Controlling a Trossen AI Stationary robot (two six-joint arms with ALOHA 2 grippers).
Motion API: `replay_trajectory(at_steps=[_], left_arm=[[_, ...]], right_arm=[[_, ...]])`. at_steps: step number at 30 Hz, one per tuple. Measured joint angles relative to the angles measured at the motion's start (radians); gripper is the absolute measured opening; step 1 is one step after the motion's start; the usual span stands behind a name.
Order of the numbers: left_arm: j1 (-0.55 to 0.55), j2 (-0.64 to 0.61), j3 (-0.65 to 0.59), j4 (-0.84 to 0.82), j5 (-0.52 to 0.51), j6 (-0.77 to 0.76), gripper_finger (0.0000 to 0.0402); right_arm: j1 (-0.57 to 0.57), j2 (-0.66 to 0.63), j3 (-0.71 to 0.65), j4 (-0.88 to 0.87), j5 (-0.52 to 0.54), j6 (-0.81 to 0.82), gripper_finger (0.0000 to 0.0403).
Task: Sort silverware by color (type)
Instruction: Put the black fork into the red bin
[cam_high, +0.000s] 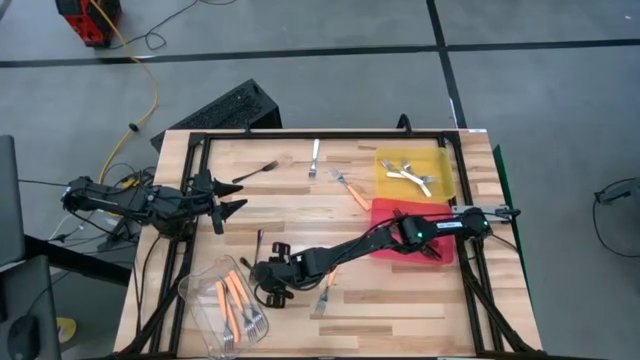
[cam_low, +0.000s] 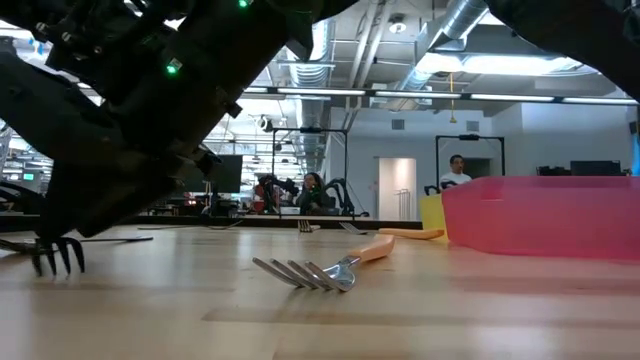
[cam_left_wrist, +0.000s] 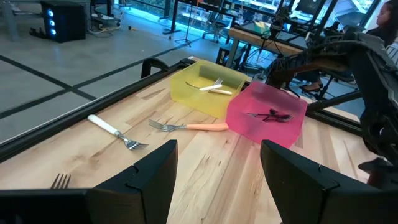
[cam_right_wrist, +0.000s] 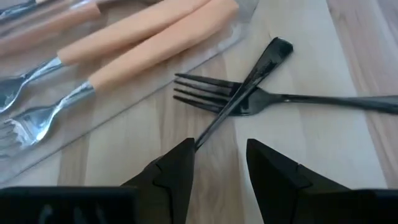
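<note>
Two black forks (cam_right_wrist: 249, 93) lie crossed on the wood beside the clear tub (cam_high: 225, 305), which holds several orange-handled forks (cam_right_wrist: 143, 43). My right gripper (cam_right_wrist: 221, 168) hangs open just above them, slanting down; the shaft of one black fork (cam_right_wrist: 217, 121) runs under its finger (cam_right_wrist: 177, 165). That fork's tines (cam_low: 55, 255) rest on the table. Loose on the wood lie orange forks (cam_high: 350, 188) (cam_low: 320, 268), a white fork (cam_high: 314, 158) and a black fork (cam_high: 255, 172). My left gripper (cam_high: 225, 205) waits open at the table's left. My right gripper has one finger over the lower shaft (cam_right_wrist: 200, 142) of a black fork that lies flat on the table. The finger hides that spot, so I cannot tell whether it touches the fork.
A yellow tray (cam_high: 440, 165) with white-handled forks and a red tray (cam_high: 385, 210) with dark forks stand at the right, the red one under my right arm. Another black fork (cam_high: 258, 245) lies near my left gripper. A black frame rails the table's edges.
</note>
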Motion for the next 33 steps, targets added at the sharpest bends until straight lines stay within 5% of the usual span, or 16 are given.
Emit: replay_trajectory(at_steps=[4,21,33], left_arm=[[0.000,0.000,0.000,0.000,0.000,0.000,0.0215],[0.000,0.000,0.000,0.000,0.001,0.013,0.0215],[0.000,0.002,0.000,-0.001,0.003,0.019,0.0215]], right_arm=[[-0.001,-0.004,0.001,-0.073,0.078,0.023,0.0172],[-0.040,-0.077,-0.010,-0.325,0.114,-0.023,0.0173],[0.055,-0.115,-0.008,-0.073,0.110,-0.073,0.0173]])
